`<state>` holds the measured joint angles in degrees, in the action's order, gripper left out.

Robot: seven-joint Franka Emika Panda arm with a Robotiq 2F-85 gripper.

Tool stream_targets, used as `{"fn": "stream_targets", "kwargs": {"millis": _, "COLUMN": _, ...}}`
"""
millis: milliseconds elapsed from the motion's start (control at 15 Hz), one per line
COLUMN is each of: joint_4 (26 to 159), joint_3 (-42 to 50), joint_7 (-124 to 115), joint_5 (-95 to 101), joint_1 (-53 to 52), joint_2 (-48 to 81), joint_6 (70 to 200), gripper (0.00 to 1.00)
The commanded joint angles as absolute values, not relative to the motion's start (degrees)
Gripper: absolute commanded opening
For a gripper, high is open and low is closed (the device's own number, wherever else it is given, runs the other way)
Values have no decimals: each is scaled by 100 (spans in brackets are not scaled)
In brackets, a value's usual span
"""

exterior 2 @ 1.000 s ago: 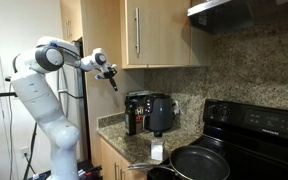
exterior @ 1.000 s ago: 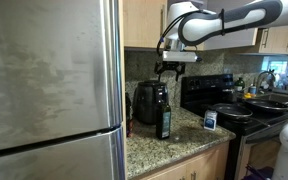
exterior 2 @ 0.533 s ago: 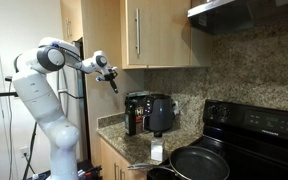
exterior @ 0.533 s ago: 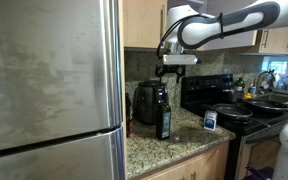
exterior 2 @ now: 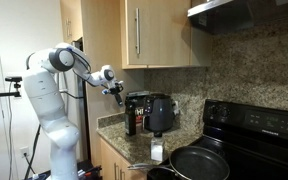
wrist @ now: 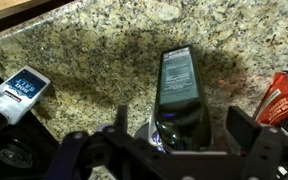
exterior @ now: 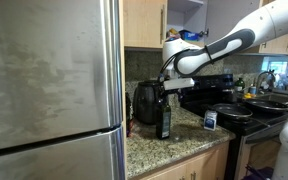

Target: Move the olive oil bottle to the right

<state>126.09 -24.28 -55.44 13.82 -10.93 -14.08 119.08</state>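
The olive oil bottle (exterior: 164, 117) is slim and dark with a bluish label. It stands upright on the granite counter just in front of the black appliance (exterior: 146, 103), and shows in both exterior views (exterior 2: 131, 118). My gripper (exterior: 165, 90) is close beside it, at the level of its cap (exterior 2: 121, 93). In the wrist view I look down at the bottle (wrist: 178, 92). The gripper (wrist: 184, 130) is open, with one finger (wrist: 121, 124) left of the bottle's top and one (wrist: 248, 128) right of it, neither touching it.
A small white-and-blue container (exterior: 210, 119) stands on the counter near the stove (wrist: 18, 92). A red packet (wrist: 284, 96) lies beside the bottle. The black stove with pans (exterior: 246, 108) is nearby. The fridge (exterior: 49, 90) borders the counter, with cabinets (exterior 2: 162, 32) overhead.
The arm has come down: the gripper dropped from well above the bottle to the level of its cap. The bottle has not moved.
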Motion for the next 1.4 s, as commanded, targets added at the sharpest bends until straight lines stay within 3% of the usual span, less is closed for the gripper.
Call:
{"fn": "stream_targets", "kwargs": {"millis": 0, "joint_4": 12718, "joint_3": -2385, "joint_7": -5864, "joint_5": 1549, "joint_1": -1121, "joint_2": -1446, "joint_6": 12085, "gripper": 100}}
{"fn": "stream_targets", "kwargs": {"millis": 400, "joint_4": 13082, "joint_3": -2411, "joint_7": -7919, "joint_5": 1904, "joint_1": -1046, "joint_2": -1296, "joint_6": 12671, "gripper": 100}}
{"fn": "stream_targets", "kwargs": {"millis": 1000, "joint_4": 13077, "joint_3": -2354, "joint_7": -8019, "joint_5": 1854, "joint_1": -1198, "joint_2": -1310, "joint_6": 12618, "gripper": 100}}
{"fn": "stream_targets", "kwargs": {"millis": 1333, "joint_4": 13128, "joint_3": -2387, "joint_7": -7871, "joint_5": 3548, "joint_1": -999, "joint_2": -1303, "joint_6": 13628, "gripper": 100}}
